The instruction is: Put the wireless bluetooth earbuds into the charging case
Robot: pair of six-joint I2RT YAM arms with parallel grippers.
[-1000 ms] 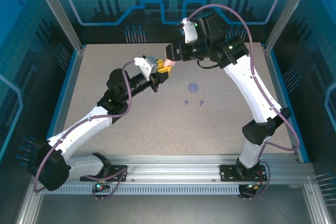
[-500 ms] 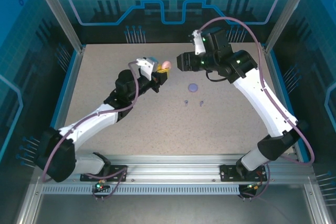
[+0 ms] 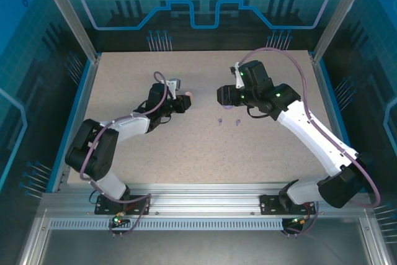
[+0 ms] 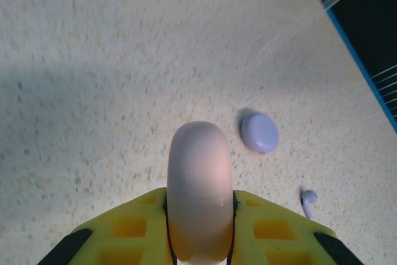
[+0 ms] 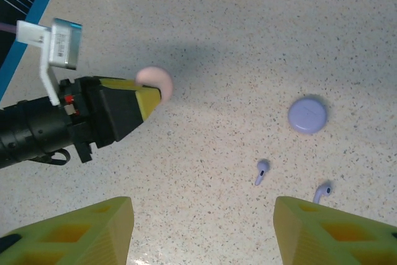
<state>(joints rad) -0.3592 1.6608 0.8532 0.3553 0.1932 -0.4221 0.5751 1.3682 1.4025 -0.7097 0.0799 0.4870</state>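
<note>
Now | left pincer (image 4: 198,218) clamped on pink case (image 4: 198,169) | right pincer (image 5: 202,210) wide, empty

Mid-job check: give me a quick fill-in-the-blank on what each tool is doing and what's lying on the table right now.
The left tool is shut on a rounded case coloured ____.
The right tool hangs above the table with its jaws ____.
Loose on the table near the purple disc lie ____ purplish earbuds.
Missing words: pink; open; two.

Purplish-grey stemmed pair lying apart: first earbud (image 5: 262,170) lower centre, second earbud (image 5: 322,192) lower right. Closed pink charging case (image 5: 155,81) upper left.
</note>
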